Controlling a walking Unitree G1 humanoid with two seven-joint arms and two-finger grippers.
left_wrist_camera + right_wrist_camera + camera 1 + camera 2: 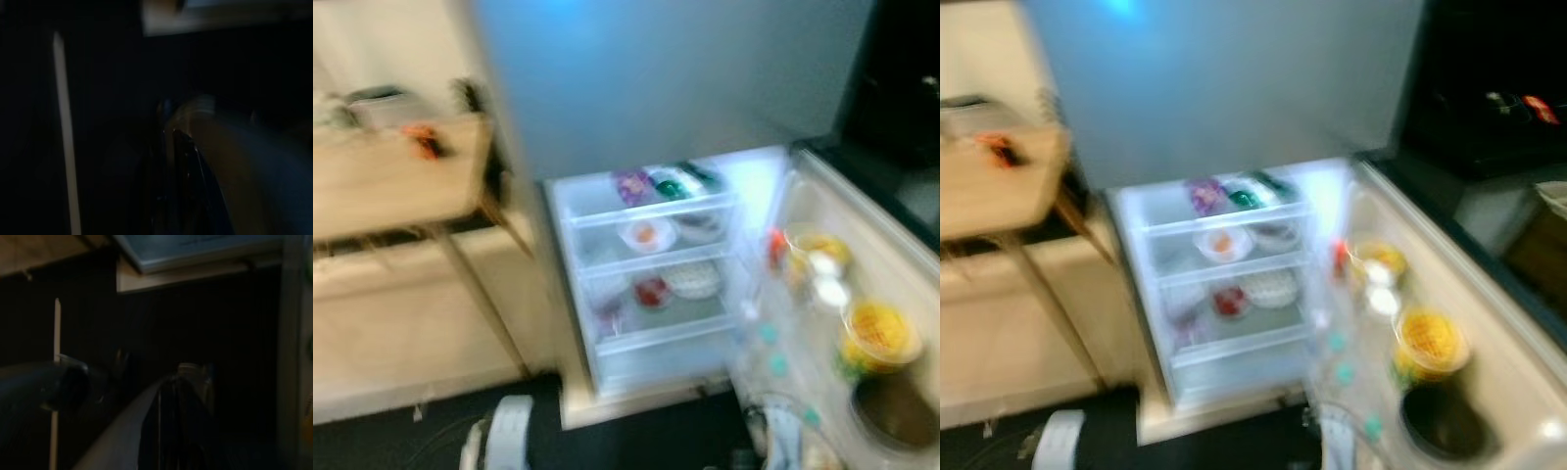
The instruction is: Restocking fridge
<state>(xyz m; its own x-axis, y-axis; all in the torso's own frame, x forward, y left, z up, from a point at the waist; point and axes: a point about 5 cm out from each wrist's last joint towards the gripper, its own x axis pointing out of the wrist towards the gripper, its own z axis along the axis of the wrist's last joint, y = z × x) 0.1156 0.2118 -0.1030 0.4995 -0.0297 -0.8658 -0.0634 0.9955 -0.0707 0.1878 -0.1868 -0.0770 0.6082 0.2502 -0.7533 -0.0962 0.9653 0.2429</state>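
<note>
Blur softens everything before me. Ahead stands the fridge with its lower compartment lit and its door swung open on my right. Bowls and small containers sit on its clear shelves, and yellow-lidded tubs line the door racks. A wooden table stands to my left. Both my arms hang in shadow; I cannot tell how far either end effector is open.

One open fridge is seen, with three shelves counted inside. Two dishes sit on the middle shelf, two on the lower. One door rack carries two yellow-lidded tubs. One wooden table is counted. Blur prevents finer counts.
</note>
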